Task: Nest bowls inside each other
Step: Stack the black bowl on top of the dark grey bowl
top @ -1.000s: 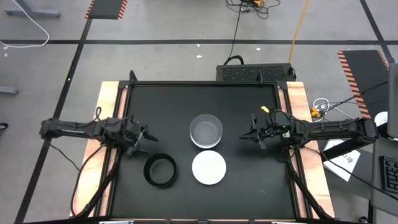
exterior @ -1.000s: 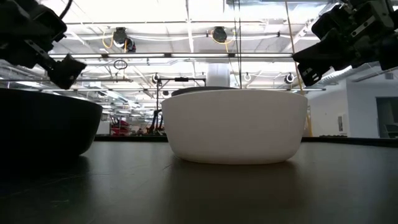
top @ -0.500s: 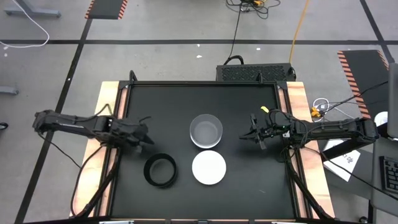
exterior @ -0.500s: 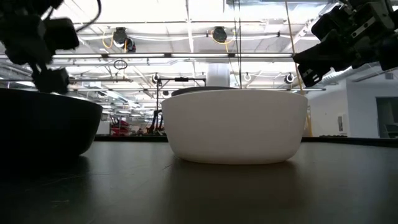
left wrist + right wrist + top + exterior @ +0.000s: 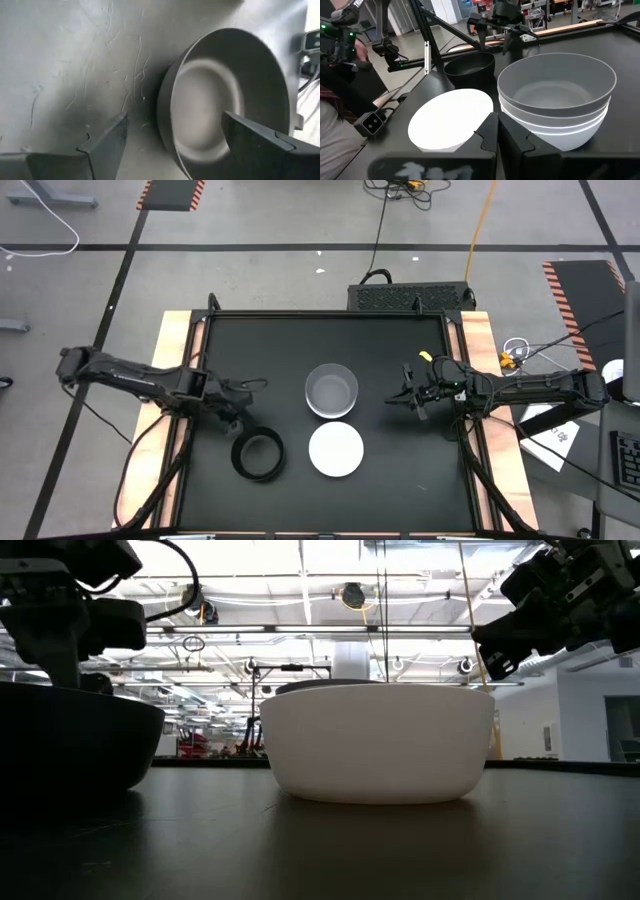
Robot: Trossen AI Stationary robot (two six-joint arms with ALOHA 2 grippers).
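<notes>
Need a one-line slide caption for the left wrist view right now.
Open left gripper poised over the black bowl, fingers straddling its near rim.

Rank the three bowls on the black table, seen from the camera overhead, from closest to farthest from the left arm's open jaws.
1. Black bowl, just below the left gripper, on the table's left side.
2. Grey bowl, toward the middle, stacked in a white one.
3. White bowl, below the grey one, a bit farther off.

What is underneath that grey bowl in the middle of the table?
The grey bowl sits nested in a white bowl, whose rim and side show beneath it. Whether more bowls lie lower in that stack cannot be seen.
</notes>
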